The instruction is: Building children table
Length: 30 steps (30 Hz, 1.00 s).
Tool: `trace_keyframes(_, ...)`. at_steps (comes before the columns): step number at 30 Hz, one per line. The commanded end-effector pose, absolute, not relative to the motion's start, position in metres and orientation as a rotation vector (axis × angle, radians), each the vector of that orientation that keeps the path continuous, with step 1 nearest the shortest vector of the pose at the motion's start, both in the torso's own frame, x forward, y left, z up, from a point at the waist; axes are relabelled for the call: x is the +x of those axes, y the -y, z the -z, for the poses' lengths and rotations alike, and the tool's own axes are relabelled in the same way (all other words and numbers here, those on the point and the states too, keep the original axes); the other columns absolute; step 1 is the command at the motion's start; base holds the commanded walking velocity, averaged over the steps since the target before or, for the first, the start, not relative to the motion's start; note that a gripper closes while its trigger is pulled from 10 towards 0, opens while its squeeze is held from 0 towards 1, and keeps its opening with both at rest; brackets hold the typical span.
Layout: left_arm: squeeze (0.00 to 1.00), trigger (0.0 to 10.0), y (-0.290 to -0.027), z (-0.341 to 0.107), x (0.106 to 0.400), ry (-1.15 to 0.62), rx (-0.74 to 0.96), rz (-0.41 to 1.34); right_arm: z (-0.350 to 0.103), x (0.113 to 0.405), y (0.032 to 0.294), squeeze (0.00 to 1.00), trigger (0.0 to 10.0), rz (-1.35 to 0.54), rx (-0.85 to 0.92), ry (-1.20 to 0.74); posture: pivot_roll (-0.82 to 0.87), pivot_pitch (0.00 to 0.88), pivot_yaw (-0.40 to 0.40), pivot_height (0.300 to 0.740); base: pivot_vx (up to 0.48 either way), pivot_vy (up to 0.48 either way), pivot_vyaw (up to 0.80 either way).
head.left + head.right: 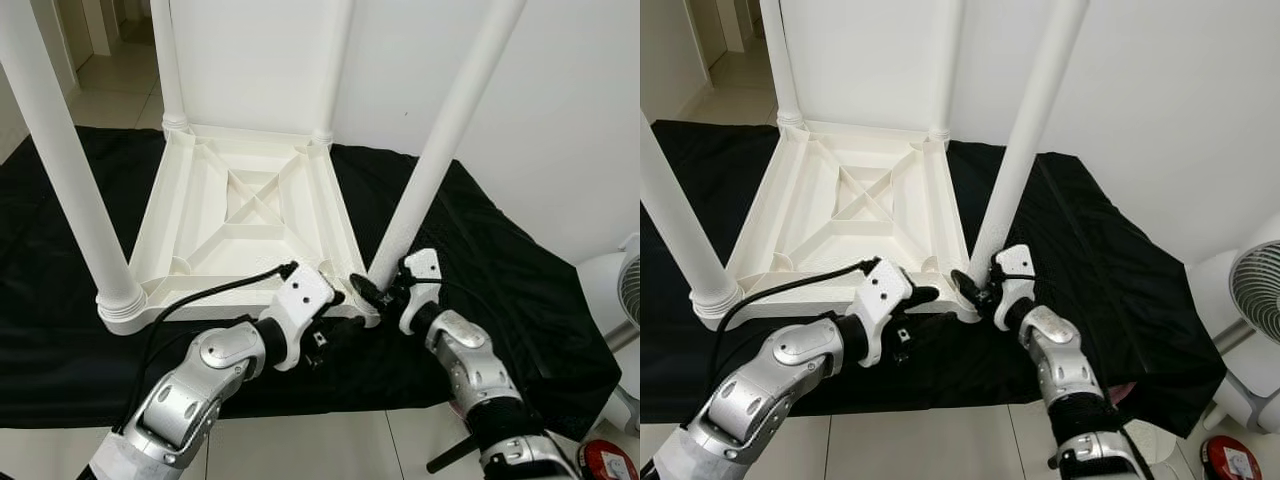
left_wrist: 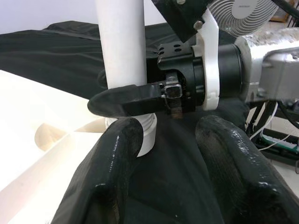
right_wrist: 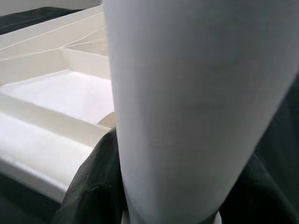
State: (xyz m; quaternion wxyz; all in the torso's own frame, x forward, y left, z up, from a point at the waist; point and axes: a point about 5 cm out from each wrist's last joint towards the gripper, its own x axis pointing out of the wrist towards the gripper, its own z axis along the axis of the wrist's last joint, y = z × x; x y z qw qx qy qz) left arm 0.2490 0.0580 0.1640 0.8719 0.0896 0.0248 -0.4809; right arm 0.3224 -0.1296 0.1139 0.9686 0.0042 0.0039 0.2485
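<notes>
A white children's table [image 1: 240, 210] lies upside down on a black cloth [image 1: 520, 280], its legs pointing up. At the near right corner the table leg [image 1: 440, 150] leans slightly to the right. My right gripper [image 1: 377, 290] is shut on that leg's base; in the right wrist view black fingers [image 3: 93, 186] flank the table leg [image 3: 187, 102] on both sides. My left gripper [image 1: 335, 300] sits open just left of that corner. In the left wrist view its fingers [image 2: 117, 172] stand apart with nothing between them, facing the table leg [image 2: 121, 46] and the right gripper's finger [image 2: 126, 100].
Three other legs stand at the near left [image 1: 70, 170], far left [image 1: 165, 60] and far right [image 1: 335, 60] corners. A white fan [image 1: 625, 290] and a red object [image 1: 605, 462] are on the tiled floor to the right. A white wall runs behind the cloth.
</notes>
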Motion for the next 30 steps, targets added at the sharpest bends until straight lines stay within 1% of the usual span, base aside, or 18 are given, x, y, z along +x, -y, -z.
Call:
trace_keyframes(1,0.0,10.0,-0.055,-0.162,0.247,-0.063,0.192,1.033,-0.106,0.32,0.129,0.0,10.0,-0.45,0.009,-0.055,0.02,0.0,-0.127,0.74,0.0,0.0,0.0)
trace_keyframes(2,0.0,10.0,-0.055,-0.162,0.247,-0.063,0.192,1.033,-0.106,0.32,0.129,0.0,10.0,-0.45,0.009,-0.055,0.02,0.0,-0.127,0.74,0.0,0.0,0.0)
trace_keyframes(3,0.0,10.0,-0.055,-0.162,0.247,-0.063,0.192,1.033,-0.107,0.32,0.127,0.0,10.0,-0.405,0.029,-0.057,0.02,0.0,-0.129,0.74,0.0,0.0,0.0)
trace_keyframes(5,0.0,10.0,-0.055,-0.162,0.247,-0.063,0.192,1.033,-0.107,0.32,0.127,0.0,10.0,-0.405,0.029,-0.057,0.02,0.0,-0.129,0.74,0.0,0.0,0.0)
trace_keyframes(7,0.0,10.0,-0.055,-0.161,0.247,-0.063,0.19,1.032,-0.106,0.319,0.126,0.0,10.0,-0.252,0.083,-0.078,0.02,0.0,-0.137,0.74,0.0,0.0,0.0)
trace_keyframes(8,0.0,10.0,-0.055,-0.161,0.247,-0.063,0.19,1.032,-0.106,0.319,0.126,0.0,10.0,-0.252,0.083,-0.078,0.02,0.0,-0.137,0.74,0.0,0.0,0.0)
trace_keyframes(10,0.0,10.0,-0.054,-0.161,0.246,-0.063,0.189,1.032,-0.104,0.318,0.126,0.0,10.0,-0.136,0.071,-0.099,0.02,0.0,-0.14,0.74,0.0,0.0,0.0)
trace_keyframes(11,0.0,10.0,-0.054,-0.161,0.246,-0.063,0.189,1.032,-0.104,0.318,0.126,0.0,10.0,-0.136,0.071,-0.099,0.02,0.0,-0.14,0.74,0.0,0.0,0.0)
trace_keyframes(13,0.0,10.0,-0.054,-0.16,0.245,-0.064,0.188,1.034,-0.102,0.315,0.125,0.0,10.0,-0.001,0.019,-0.131,0.03,0.0,-0.148,0.74,0.0,0.0,0.0)
trace_keyframes(16,0.0,10.0,-0.054,-0.16,0.245,-0.064,0.188,1.034,-0.102,0.315,0.125,0.0,10.0,-0.001,0.019,-0.131,0.03,0.0,-0.148,0.74,0.0,0.0,0.0)
trace_keyframes(17,0.0,10.0,-0.053,-0.16,0.245,-0.065,0.187,1.033,-0.103,0.312,0.114,0.0,10.0,0.044,0.021,-0.142,0.03,0.0,-0.156,0.74,0.0,0.0,0.0)
trace_keyframes(18,0.0,10.0,-0.053,-0.16,0.245,-0.064,0.186,1.033,-0.104,0.312,0.109,0.0,10.0,0.033,0.035,-0.141,0.03,0.0,-0.157,0.74,0.0,0.0,0.0)
trace_keyframes(20,0.0,10.0,-0.053,-0.16,0.245,-0.064,0.185,1.032,-0.105,0.312,0.105,0.0,10.0,0.016,0.046,-0.128,0.03,0.0,-0.158,0.74,0.0,0.0,0.0)
trace_keyframes(25,0.0,10.0,-0.053,-0.159,0.244,-0.066,0.185,1.031,-0.109,0.312,0.106,0.0,10.0,-0.006,0.069,-0.101,0.04,0.0,-0.16,0.74,0.0,0.0,0.0)
trace_keyframes(26,0.0,10.0,-0.053,-0.159,0.244,-0.065,0.185,1.031,-0.11,0.311,0.107,1.0,10.0,-0.018,0.084,-0.095,0.04,0.0,-0.16,0.74,0.0,0.0,0.0)
trace_keyframes(30,0.0,10.0,-0.054,-0.159,0.244,-0.065,0.187,1.029,-0.114,0.31,0.111,1.0,10.0,-0.037,0.098,-0.065,0.04,0.0,-0.161,0.74,0.0,0.0,0.0)
